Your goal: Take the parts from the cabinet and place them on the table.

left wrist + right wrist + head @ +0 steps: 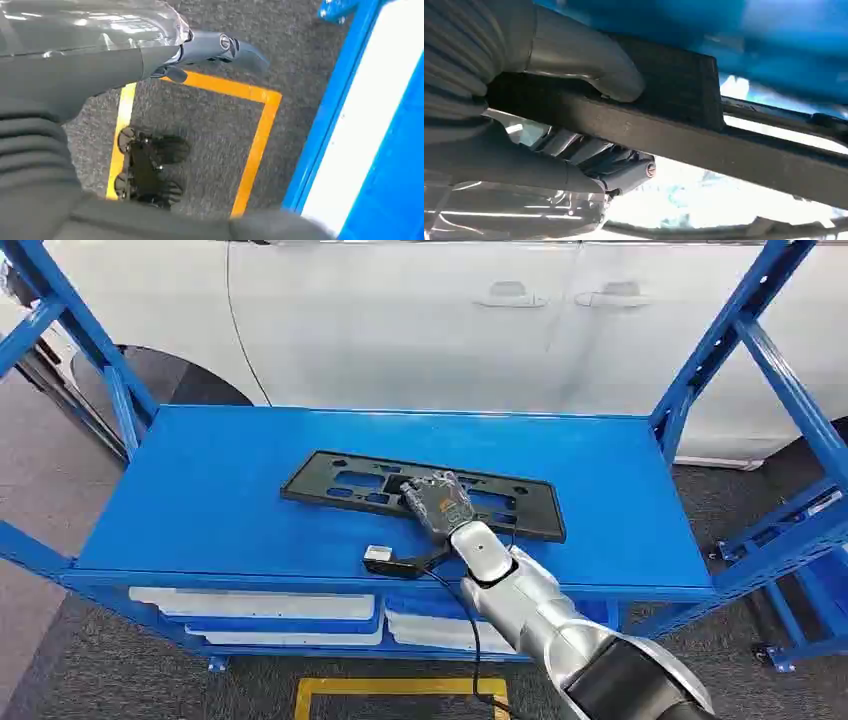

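- Where the floor lies nearest the robot, yellow tape (395, 687) marks a rectangle on grey carpet at six o'clock; the left hand (220, 50) hangs above it in the left wrist view, its fingers straight and apart, holding nothing.
- Beyond that, the silver right arm (530, 605) rises from five o'clock toward the centre of the blue table (200, 500).
- At the centre, the right hand (440, 502) grips the near edge of a long black plastic frame (350, 480), thumb (589, 60) pressed on it; the frame is held up off the table.
- Farthest, at twelve o'clock, stands a white car (420, 320).
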Tool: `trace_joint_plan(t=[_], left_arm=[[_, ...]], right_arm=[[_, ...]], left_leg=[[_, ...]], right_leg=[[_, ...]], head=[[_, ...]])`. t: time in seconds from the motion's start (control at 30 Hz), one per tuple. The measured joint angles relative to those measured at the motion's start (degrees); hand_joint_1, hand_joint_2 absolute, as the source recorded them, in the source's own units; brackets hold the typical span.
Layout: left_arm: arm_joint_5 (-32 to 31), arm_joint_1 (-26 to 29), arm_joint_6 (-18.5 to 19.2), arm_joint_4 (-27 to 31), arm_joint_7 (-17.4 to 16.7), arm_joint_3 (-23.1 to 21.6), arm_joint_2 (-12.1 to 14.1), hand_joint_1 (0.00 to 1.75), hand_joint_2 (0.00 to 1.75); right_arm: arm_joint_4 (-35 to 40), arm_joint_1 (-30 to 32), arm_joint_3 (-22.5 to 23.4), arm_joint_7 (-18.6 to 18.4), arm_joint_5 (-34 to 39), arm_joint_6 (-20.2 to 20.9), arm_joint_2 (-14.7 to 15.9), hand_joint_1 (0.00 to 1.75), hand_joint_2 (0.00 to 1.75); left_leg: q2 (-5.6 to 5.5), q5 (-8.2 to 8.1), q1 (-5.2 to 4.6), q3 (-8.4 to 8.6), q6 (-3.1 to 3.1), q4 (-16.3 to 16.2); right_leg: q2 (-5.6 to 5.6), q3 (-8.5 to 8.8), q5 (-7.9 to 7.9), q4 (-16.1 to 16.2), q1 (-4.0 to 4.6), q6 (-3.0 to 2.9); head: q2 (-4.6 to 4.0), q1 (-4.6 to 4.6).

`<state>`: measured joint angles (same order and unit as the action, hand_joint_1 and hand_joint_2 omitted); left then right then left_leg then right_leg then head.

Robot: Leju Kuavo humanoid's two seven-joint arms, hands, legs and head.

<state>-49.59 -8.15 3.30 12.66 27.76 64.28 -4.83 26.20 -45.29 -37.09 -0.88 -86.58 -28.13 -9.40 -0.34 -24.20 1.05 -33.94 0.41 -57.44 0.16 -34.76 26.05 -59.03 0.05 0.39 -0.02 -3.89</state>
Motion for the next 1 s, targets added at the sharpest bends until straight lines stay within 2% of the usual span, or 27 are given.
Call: trace_joint_plan(t=[0.03,0.1,0.13,0.17,0.2,0.23,0.27,0.3,0.33,0.37,0.43,0.47,0.5,0.53,0.6,0.63,0.67,0.7,0.73,0.8,0.83,0.87,0.97,1.0], left_arm=[[0.0,-0.1,0.0,0.0,0.0,0.0,0.0,0.00,1.75],[0.1,-0.1,0.1,0.0,0.0,0.0,0.1,0.00,1.75],[0.2,0.0,0.1,0.0,-0.2,0.0,0.2,0.00,1.75],[0.4,0.1,0.1,0.0,-0.2,0.0,0.2,0.00,1.75],[0.5,0.2,0.4,0.0,0.0,0.0,0.2,0.00,1.75],[1.3,0.2,1.1,0.0,0.6,0.0,0.2,0.00,1.75],[1.9,0.2,2.0,0.0,0.9,0.0,0.2,0.00,1.75],[2.5,0.2,2.7,0.0,1.1,0.1,0.2,0.00,1.75],[2.9,0.2,3.2,0.0,1.4,0.2,0.2,0.00,1.75],[3.2,0.2,3.5,0.0,1.5,0.4,0.4,0.00,1.75],[3.8,0.3,3.9,0.0,1.8,0.6,0.6,0.00,1.75],[4.3,0.4,4.1,0.0,2.2,0.7,0.7,0.00,1.75],[4.7,0.8,4.1,0.0,2.5,0.8,0.9,0.00,1.75],[4.9,1.1,4.1,0.0,2.8,0.9,1.0,0.00,1.75],[5.4,1.1,4.0,0.0,3.3,1.2,1.3,0.00,1.75],[5.7,1.2,3.8,0.0,3.5,1.4,1.3,0.00,1.75],[5.8,1.4,3.7,0.0,3.6,1.8,1.4,0.00,1.75],[5.9,1.6,3.5,0.0,3.7,2.0,1.4,0.00,1.75],[5.9,1.7,3.3,0.0,3.7,2.1,1.4,0.00,1.75],[6.1,1.7,3.1,0.0,3.8,2.2,1.5,0.00,1.75],[6.2,1.6,3.0,0.0,3.8,2.2,1.6,0.00,1.75],[6.2,1.7,3.0,0.0,3.9,2.3,1.7,0.00,1.75],[6.3,1.8,3.0,0.0,4.0,2.4,1.7,0.00,1.75],[6.3,1.7,2.9,0.0,4.0,2.5,1.7,0.00,1.75]], right_arm=[[0.2,0.0,0.3,0.1,0.2,-0.4,0.0,1.75,1.75],[1.0,0.3,1.1,1.4,1.6,-1.4,0.0,1.75,1.75],[2.0,1.0,1.9,3.4,4.0,-2.1,0.1,1.75,1.75],[3.2,1.7,3.0,5.3,6.3,-2.6,0.2,1.75,1.75],[4.3,2.1,3.9,7.7,9.2,-2.4,0.2,1.75,1.75],[7.0,2.8,5.2,12.6,14.9,-0.4,0.2,1.75,1.75],[11.2,4.0,6.9,18.9,21.6,2.5,0.5,1.75,1.75],[16.1,5.0,8.6,26.3,30.3,5.7,1.0,1.75,1.75],[22.3,6.2,10.0,32.5,41.5,9.8,1.6,1.75,1.75],[29.4,7.8,11.2,36.7,55.3,14.7,2.0,1.75,1.75],[41.2,11.0,12.8,39.0,77.1,23.6,2.8,1.75,1.75],[48.4,12.9,13.7,39.7,85.0,28.4,3.6,1.75,1.75],[54.3,14.3,14.5,40.5,89.2,32.2,4.0,1.75,1.75],[59.4,15.3,14.9,40.9,91.7,35.5,4.2,1.75,1.75],[68.4,17.6,15.1,41.2,95.0,41.0,4.5,1.75,1.75],[71.8,19.2,15.1,41.2,96.5,43.2,4.6,1.75,1.75],[75.4,20.9,15.0,41.2,98.1,45.3,4.7,1.75,1.75],[77.3,22.0,14.8,41.2,99.1,46.8,4.8,1.75,1.75],[78.9,22.8,14.7,41.1,99.9,48.0,4.8,1.75,1.75],[82.2,24.3,14.5,41.1,100.5,49.7,4.8,1.75,1.75],[83.3,24.7,14.5,41.1,100.5,50.0,4.8,1.75,1.75],[84.1,25.0,14.4,41.1,100.6,50.1,4.8,1.75,1.75],[86.1,25.9,14.3,40.9,100.8,50.4,4.9,1.75,1.75],[86.5,26.0,14.3,40.9,100.9,50.9,4.9,1.75,1.75]], left_leg=[[0.05,0.00,0.00,-0.09,0.41,0.0],[0.06,-0.05,-0.11,-0.11,0.59,0.0],[0.04,-0.09,-0.12,-0.11,0.64,-0.1],[0.02,-0.14,-0.12,-0.10,0.66,-0.2],[-0.02,-0.23,-0.12,-0.05,0.60,-0.3],[-0.05,-0.34,-0.12,0.02,0.49,-0.4],[-0.07,-0.55,-0.12,0.17,0.27,-0.6],[-0.07,-0.78,-0.11,0.30,0.05,-0.7],[-0.02,-0.98,-0.41,0.18,-0.28,-0.8],[-0.04,-1.12,-0.35,0.23,-0.52,-0.9],[-0.10,-1.09,-0.25,0.42,-1.04,-0.7],[-0.19,-1.06,-0.34,0.45,-1.39,-0.5],[-0.01,-1.68,-0.20,0.22,-1.61,-1.1],[0.08,-3.46,-0.25,-0.51,-1.81,-3.1],[0.08,-8.11,-0.10,-3.99,-2.25,-11.7],[0.08,-9.79,-0.10,-5.99,-2.42,-16.2],[0.08,-10.21,-0.10,-7.10,-2.53,-18.5],[0.09,-9.26,-0.10,-6.68,-2.51,-17.7],[0.08,-7.34,-0.11,-5.22,-2.39,-14.6],[0.08,-2.16,-0.12,0.51,-1.80,-3.1],[0.08,-2.66,-0.32,1.66,-1.39,-0.6],[-0.02,-1.88,-0.63,1.63,-1.14,-0.4],[-0.10,-1.39,-0.91,1.29,-0.33,-0.6],[0.16,-0.50,-0.19,1.23,0.25,0.1]], right_leg=[[-0.05,-1.53,2.02,-3.2,-0.03,0.28],[-0.05,-6.03,6.29,-12.7,-0.26,0.63],[-0.05,-8.12,7.36,-16.8,-0.32,0.74],[-0.05,-8.75,6.78,-17.6,-0.36,0.78],[-0.07,-8.01,5.12,-15.7,-0.41,0.70],[-0.07,-5.93,2.47,-11.3,-0.41,0.52],[-0.06,-3.15,-0.33,-5.5,-0.36,0.19],[-0.06,-0.92,-1.96,-0.7,-0.27,-0.22],[-0.09,-0.30,-0.97,0.2,0.20,-0.36],[-0.10,-0.31,-1.21,0.5,0.15,-0.56],[-0.20,-0.25,-0.97,0.4,0.37,-1.06],[-0.30,-0.15,-1.18,0.9,0.08,-1.46],[-0.54,0.08,-1.44,1.3,-0.27,-1.81],[-0.48,0.09,-1.47,1.4,-0.38,-2.21],[-0.34,0.17,-1.39,1.4,-0.32,-2.40],[-0.34,0.21,-1.33,1.4,-0.26,-2.48],[-0.38,0.23,-1.41,1.2,-0.23,-2.45],[-0.34,0.22,-1.38,1.1,-0.23,-2.45],[-0.23,0.21,-1.35,1.0,-0.23,-2.43],[-0.13,0.21,-1.22,0.7,-0.21,-2.23],[-0.13,0.10,-1.21,0.6,-0.11,-2.02],[-0.05,-0.02,-1.32,0.5,0.05,-1.62],[-0.06,-0.08,-1.99,0.9,-0.20,-0.56],[-0.07,-0.34,-1.30,0.3,-0.12,-0.13]], head=[[0.00,-0.02],[0.00,0.00],[0.00,0.00],[0.00,0.00],[0.00,0.00],[0.00,0.00],[0.00,0.00],[0.00,0.00],[0.00,0.00],[0.00,-0.02],[0.00,0.00],[0.00,0.00],[0.00,-0.02],[0.00,-0.02],[0.00,-0.02],[0.00,-0.02],[0.00,-0.02],[0.00,-0.02],[0.00,-0.02],[0.00,-0.02],[0.00,-0.02],[0.00,0.00],[0.00,-0.02],[0.00,-0.02]])
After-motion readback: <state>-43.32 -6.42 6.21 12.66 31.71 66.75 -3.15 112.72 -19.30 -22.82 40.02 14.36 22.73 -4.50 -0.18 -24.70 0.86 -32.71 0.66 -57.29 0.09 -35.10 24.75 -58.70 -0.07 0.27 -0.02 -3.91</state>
